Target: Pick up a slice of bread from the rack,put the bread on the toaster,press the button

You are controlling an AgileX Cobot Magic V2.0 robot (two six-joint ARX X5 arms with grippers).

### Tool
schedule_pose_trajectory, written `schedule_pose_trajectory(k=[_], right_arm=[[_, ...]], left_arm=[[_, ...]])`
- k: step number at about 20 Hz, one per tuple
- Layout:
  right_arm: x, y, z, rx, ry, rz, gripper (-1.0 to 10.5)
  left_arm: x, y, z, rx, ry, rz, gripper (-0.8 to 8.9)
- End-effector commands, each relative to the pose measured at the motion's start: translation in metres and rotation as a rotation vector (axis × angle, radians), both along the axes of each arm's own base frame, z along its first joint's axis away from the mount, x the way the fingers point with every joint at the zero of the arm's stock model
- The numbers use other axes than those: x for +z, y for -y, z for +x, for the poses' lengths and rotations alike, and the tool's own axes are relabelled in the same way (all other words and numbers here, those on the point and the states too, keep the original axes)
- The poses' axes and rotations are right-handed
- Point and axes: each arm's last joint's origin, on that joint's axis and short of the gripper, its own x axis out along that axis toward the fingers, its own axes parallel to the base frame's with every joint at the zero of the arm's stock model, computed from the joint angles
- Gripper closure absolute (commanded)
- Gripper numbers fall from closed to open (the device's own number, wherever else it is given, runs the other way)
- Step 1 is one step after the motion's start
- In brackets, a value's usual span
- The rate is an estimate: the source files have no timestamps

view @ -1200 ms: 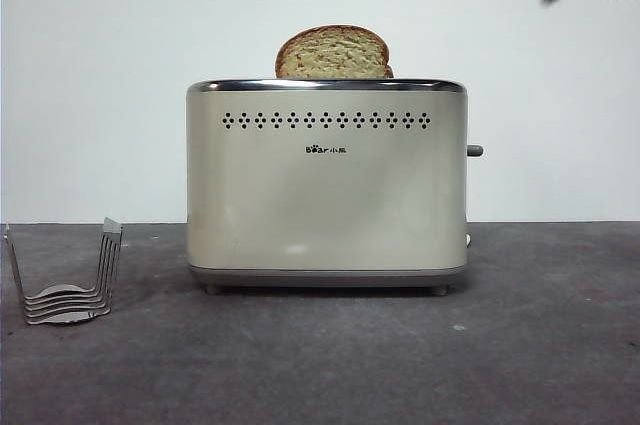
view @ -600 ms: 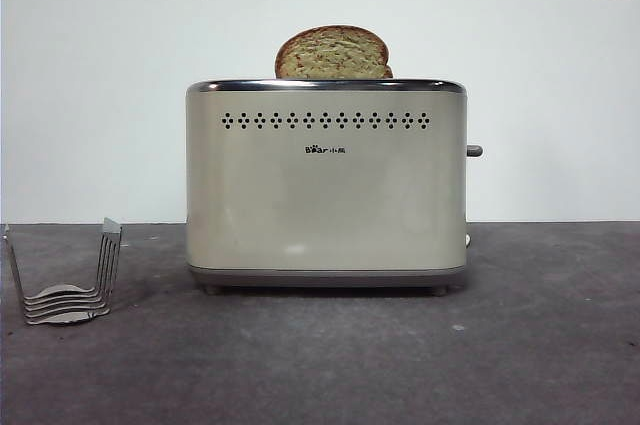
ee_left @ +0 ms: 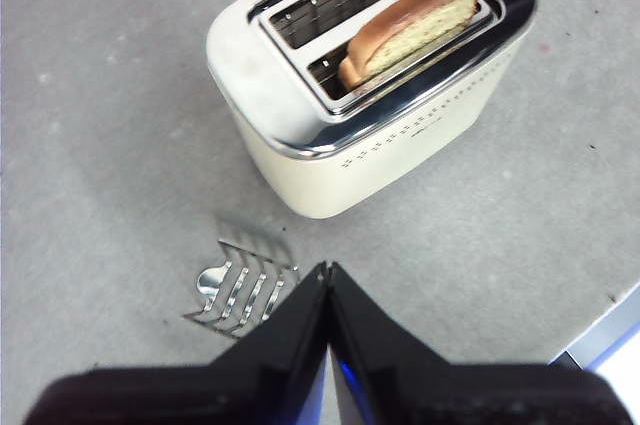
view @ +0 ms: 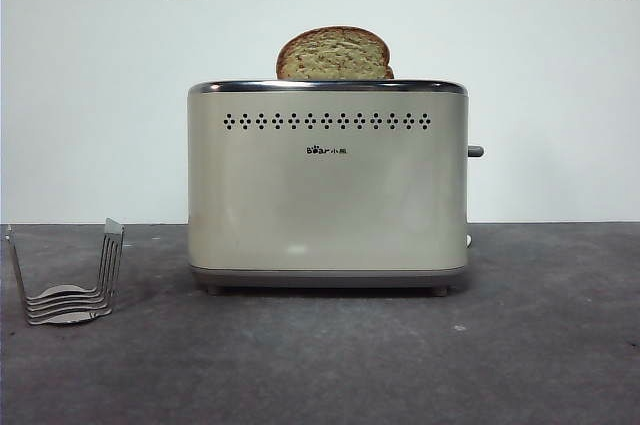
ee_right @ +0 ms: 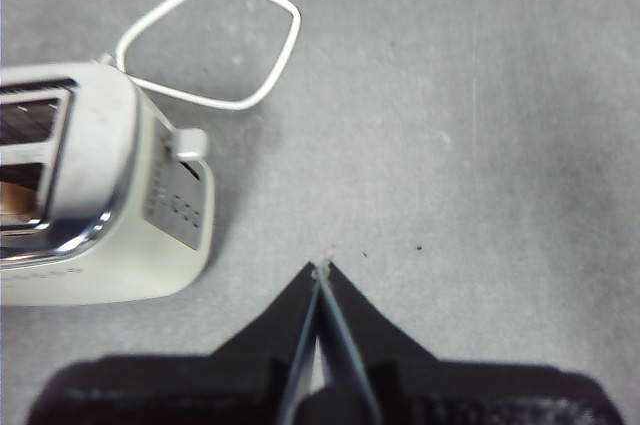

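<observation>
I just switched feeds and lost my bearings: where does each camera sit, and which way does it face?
Front view: low at table height, level at the toaster, the slice of bread and the rack; no arm shows.
Left wrist view: above, looking down on toaster, bread and rack; the left gripper shows, shut.
Right wrist view: above the toaster's end with the button and cord; the right gripper shows, shut.
All three share the toaster.

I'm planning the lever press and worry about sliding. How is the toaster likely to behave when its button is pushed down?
The toaster looks wide, boxy and low on short feet, so it probably won't tip. The button sits high on the narrow side, so a downward push likely loads the feet rather than sliding it. A sideways shove might scoot it.
</observation>
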Motion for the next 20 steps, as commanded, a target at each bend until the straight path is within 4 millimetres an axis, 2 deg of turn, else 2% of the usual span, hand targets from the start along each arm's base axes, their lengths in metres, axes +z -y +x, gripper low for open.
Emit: schedule_pose_trajectory(k=[1, 2, 6, 9, 13, 16, 20], right_arm=[[-0.005, -0.001, 0.011, 0.000, -0.029, -0.012, 9.5], [-0.007, -0.001, 0.015, 0.000, -0.039, -0.013, 9.5], [-0.017, -0.003, 0.033, 0.000, -0.096, -0.018, 9.5], [-0.024, -0.004, 0.043, 0.000, -0.131, -0.021, 9.5], [-0.031, -0.004, 0.053, 0.001, -0.162, -0.024, 9.5], [-0.032, -0.005, 0.055, 0.000, -0.167, -0.025, 9.5], [-0.032, -0.005, 0.055, 0.000, -0.163, -0.024, 9.5]], left_arm=[[-0.014, -0.013, -0.010, 0.025, -0.015, 0.017, 8.16], [-0.024, -0.020, -0.013, 0.054, -0.015, 0.017, 8.16], [-0.096, -0.054, -0.019, 0.274, 0.157, -0.083, 8.16], [-0.160, -0.074, -0.031, 0.396, 0.361, -0.138, 8.16], [-0.245, -0.086, -0.041, 0.482, 0.607, -0.294, 8.16], [-0.282, -0.090, -0.047, 0.519, 0.721, -0.394, 8.16], [-0.289, -0.092, -0.050, 0.527, 0.722, -0.355, 8.16]])
